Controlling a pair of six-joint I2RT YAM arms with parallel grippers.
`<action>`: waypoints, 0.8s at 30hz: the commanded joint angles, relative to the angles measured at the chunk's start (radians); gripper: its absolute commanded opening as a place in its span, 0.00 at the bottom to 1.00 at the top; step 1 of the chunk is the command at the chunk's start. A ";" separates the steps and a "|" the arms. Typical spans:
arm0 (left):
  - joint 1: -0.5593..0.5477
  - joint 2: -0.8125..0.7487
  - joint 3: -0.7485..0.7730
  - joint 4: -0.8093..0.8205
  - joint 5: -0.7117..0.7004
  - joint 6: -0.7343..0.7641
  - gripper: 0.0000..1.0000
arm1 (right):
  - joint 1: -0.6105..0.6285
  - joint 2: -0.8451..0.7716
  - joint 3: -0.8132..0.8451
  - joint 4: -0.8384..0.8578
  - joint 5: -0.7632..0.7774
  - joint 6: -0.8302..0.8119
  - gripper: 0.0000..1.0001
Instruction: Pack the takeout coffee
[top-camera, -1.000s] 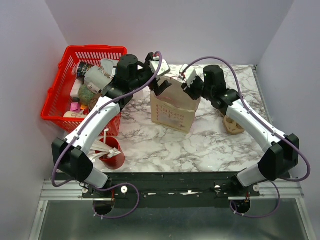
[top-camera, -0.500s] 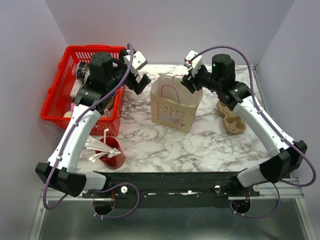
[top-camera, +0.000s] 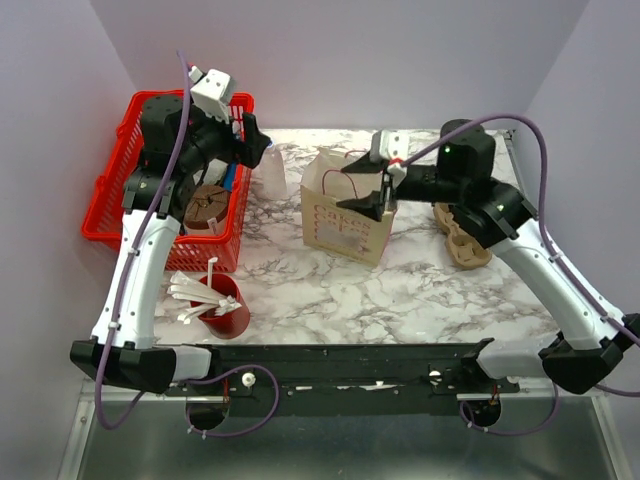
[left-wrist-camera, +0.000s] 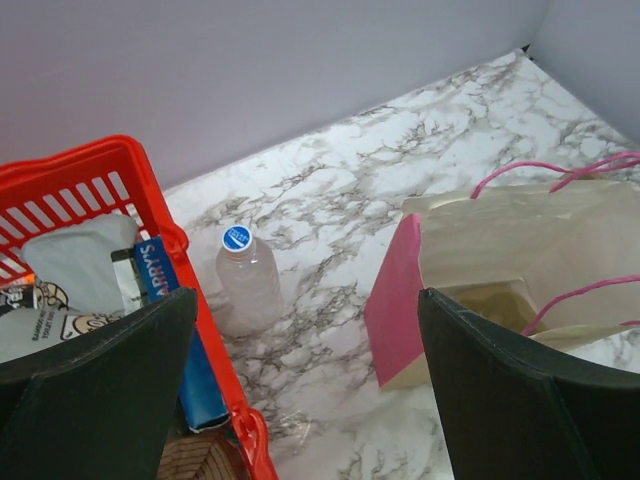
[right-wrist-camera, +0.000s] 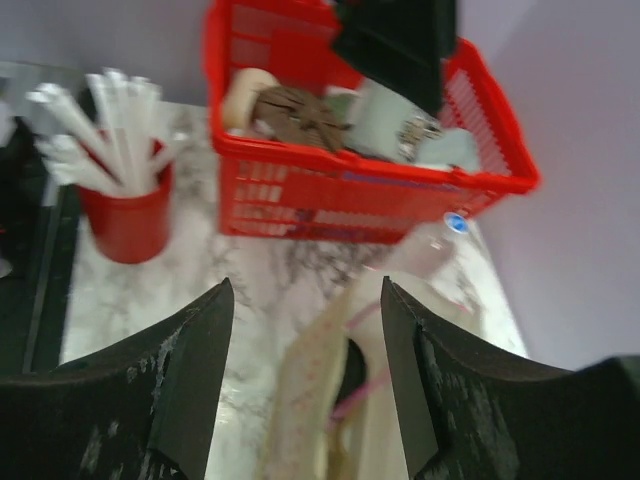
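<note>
A tan paper bag (top-camera: 340, 230) with pink handles stands mid-table. My right gripper (top-camera: 362, 187) hovers just over its right rim, open, with nothing between the fingers. In the right wrist view the gripper (right-wrist-camera: 305, 285) looks across the bag (right-wrist-camera: 310, 400), where a dark round shape (right-wrist-camera: 350, 372) sits; it looks like the takeout coffee's black lid, but blur hides the cup. My left gripper (top-camera: 248, 140) is raised by the red basket's far right corner, wide open and empty. From the left wrist, the gripper (left-wrist-camera: 307, 300) frames marble and a clear water bottle between basket and bag (left-wrist-camera: 480, 240).
The red basket (top-camera: 110, 215) at left holds packets and a brown woven item (top-camera: 207, 205). A clear water bottle (top-camera: 270, 170) stands between basket and bag. A red cup of white sticks (top-camera: 220, 308) is near the left arm's base. A brown pulp carrier (top-camera: 465, 245) lies at right.
The left arm has swung from the bag's mouth leftward and up to the basket. The right gripper has opened wider and turned to lie level over the bag's right rim.
</note>
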 joint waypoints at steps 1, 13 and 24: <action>0.028 -0.105 -0.045 -0.010 -0.008 -0.128 0.98 | 0.097 0.050 -0.065 -0.051 -0.170 0.024 0.64; 0.121 -0.332 -0.226 -0.054 -0.037 -0.096 0.98 | 0.365 0.388 -0.060 0.396 -0.066 0.473 0.40; 0.179 -0.446 -0.257 -0.121 0.004 -0.110 0.98 | 0.404 0.705 0.178 0.462 0.102 0.718 0.47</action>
